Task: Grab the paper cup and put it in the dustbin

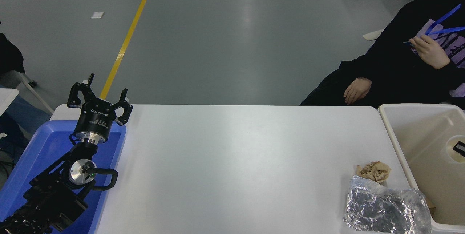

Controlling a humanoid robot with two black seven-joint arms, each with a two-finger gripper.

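Note:
The white paper cup (453,155) is down inside the cream-white dustbin (417,106) at the picture's right edge, mouth toward the camera and partly cut off by the frame. Only a small black piece of my right gripper (460,148) shows, at the cup's mouth; the rest is out of frame. My left gripper (100,99) is parked open over the blue tray at the lower left.
A crumpled tan paper wad (373,170) and a crinkled silver foil bag (385,210) lie on the white table beside the dustbin's left wall. A blue tray (36,150) sits at the left. A person in black sits at the far right.

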